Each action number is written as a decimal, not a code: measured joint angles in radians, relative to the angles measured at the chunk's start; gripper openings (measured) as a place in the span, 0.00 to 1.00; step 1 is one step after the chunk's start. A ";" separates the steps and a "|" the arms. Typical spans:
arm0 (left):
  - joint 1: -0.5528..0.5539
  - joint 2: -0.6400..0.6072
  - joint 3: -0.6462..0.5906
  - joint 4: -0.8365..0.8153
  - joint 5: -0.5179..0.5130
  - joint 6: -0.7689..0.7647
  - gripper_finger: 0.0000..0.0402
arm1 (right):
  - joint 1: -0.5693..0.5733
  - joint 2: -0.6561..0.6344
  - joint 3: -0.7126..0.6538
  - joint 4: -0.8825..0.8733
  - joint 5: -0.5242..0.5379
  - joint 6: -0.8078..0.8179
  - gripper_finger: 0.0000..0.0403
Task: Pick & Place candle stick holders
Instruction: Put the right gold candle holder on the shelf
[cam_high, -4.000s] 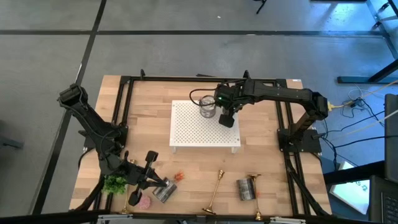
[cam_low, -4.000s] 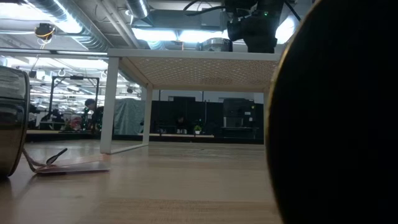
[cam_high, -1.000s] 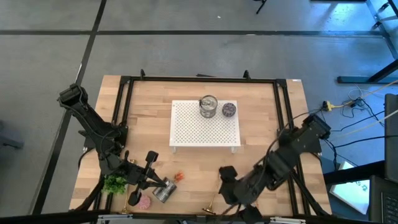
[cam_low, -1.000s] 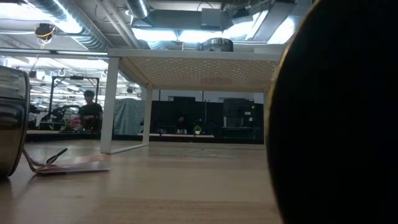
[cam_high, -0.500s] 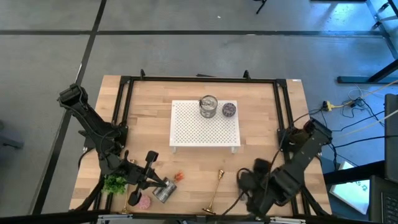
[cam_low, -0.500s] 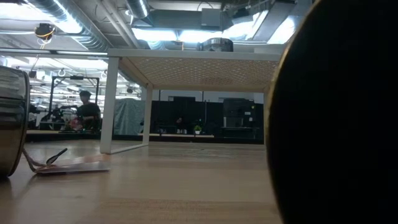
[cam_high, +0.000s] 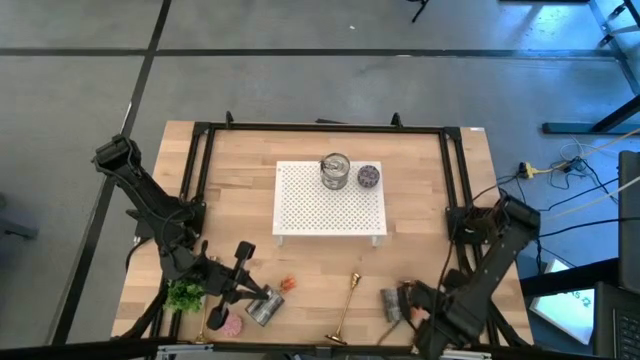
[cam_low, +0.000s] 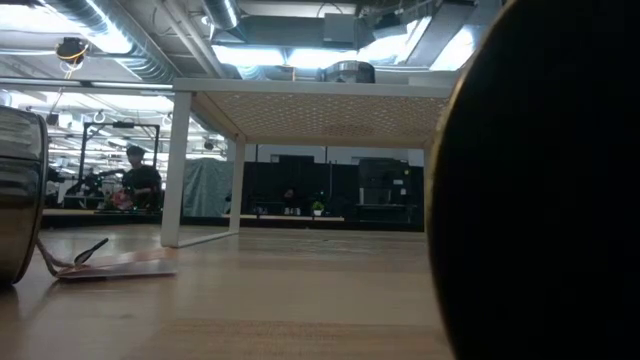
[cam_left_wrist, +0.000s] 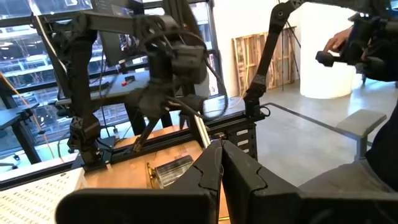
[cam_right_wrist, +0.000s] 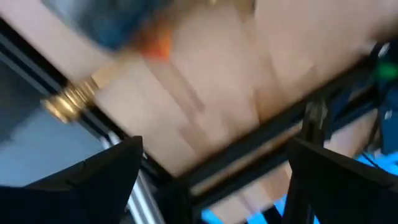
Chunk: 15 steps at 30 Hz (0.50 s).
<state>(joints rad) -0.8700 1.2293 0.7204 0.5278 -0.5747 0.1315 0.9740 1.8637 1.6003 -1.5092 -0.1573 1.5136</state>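
A gold candle stick holder (cam_high: 345, 305) lies on its side near the table's front edge. Another one (cam_high: 213, 318) shows at the front left, beside a pink candle (cam_high: 232, 323). My right gripper (cam_high: 412, 302) hangs open over the front right, pointing steeply down next to a silver tin (cam_high: 392, 305). In its wrist view the open right gripper (cam_right_wrist: 214, 148) has wood and the black frame rail between its fingers, and a gold holder end (cam_right_wrist: 68, 99) lies off to one side. My left gripper (cam_high: 250, 290) waits shut and level at the front left, above another tin (cam_high: 263, 306).
A white perforated riser (cam_high: 330, 205) stands mid-table, carrying a tin (cam_high: 335, 172) and a purple candle (cam_high: 369, 176). A green sprig (cam_high: 185, 297) lies front left. A black frame rail (cam_right_wrist: 249, 155) borders the table. In the low view a big dark shape (cam_low: 540, 190) blocks the right half.
My right gripper has swung from over the lying candle stick holder toward the table's right edge and gone down. It has tipped to point downward and rolled about its own line, its fingers staying open. The lying holder is uncovered again.
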 joint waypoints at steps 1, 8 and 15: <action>0.002 0.000 0.000 0.000 0.000 -0.003 0.01 | 0.012 0.000 -0.027 0.018 -0.025 -0.006 0.99; 0.021 0.000 0.000 0.000 0.023 0.000 0.01 | 0.081 0.000 -0.199 0.309 -0.084 -0.067 0.99; 0.079 0.000 0.000 0.000 0.136 0.009 0.01 | 0.066 0.004 -0.265 0.437 -0.080 -0.139 0.99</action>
<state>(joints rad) -0.7911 1.2293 0.7204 0.5282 -0.4388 0.1402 1.0401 1.8674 1.3353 -1.0723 -0.2371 1.3748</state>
